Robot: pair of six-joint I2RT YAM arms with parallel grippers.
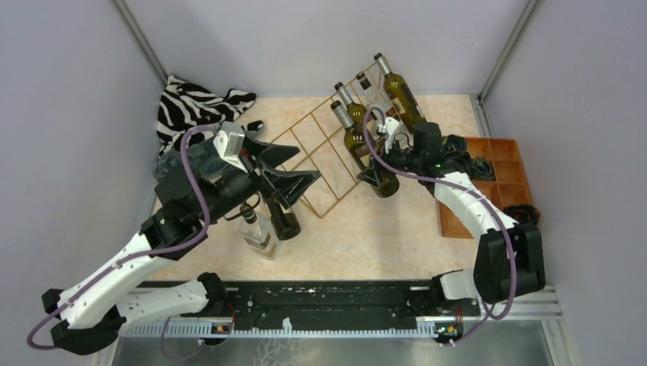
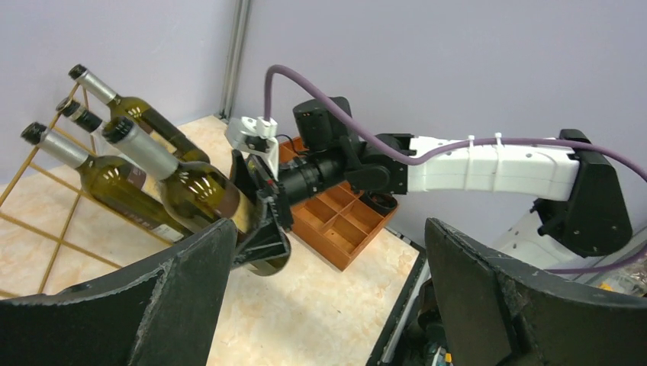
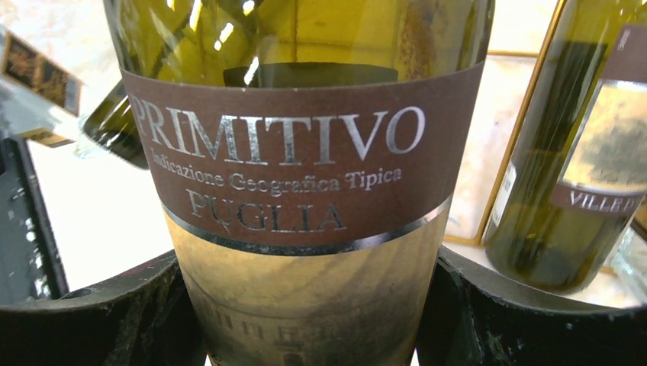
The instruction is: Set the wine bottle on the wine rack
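The wine rack (image 1: 317, 164) is a thin gold wire grid leaning in the middle of the table. My right gripper (image 1: 375, 169) is shut on a green wine bottle (image 1: 357, 141) with a brown "Primitivo Puglia" label (image 3: 305, 152). It grips the lower body and holds the bottle tilted, neck up and away, over the rack's right part. Whether the bottle rests on the wires I cannot tell. Three other bottles (image 1: 400, 91) lie on the rack beside it. My left gripper (image 1: 286, 177) is open and empty above two standing bottles; the held bottle shows in its view (image 2: 198, 191).
A clear bottle (image 1: 258, 232) and a dark bottle (image 1: 284, 219) stand at the rack's near left corner, under my left gripper. A zebra-striped cloth (image 1: 194, 107) lies at the back left. An orange compartment tray (image 1: 500, 179) sits at the right edge, under my right arm.
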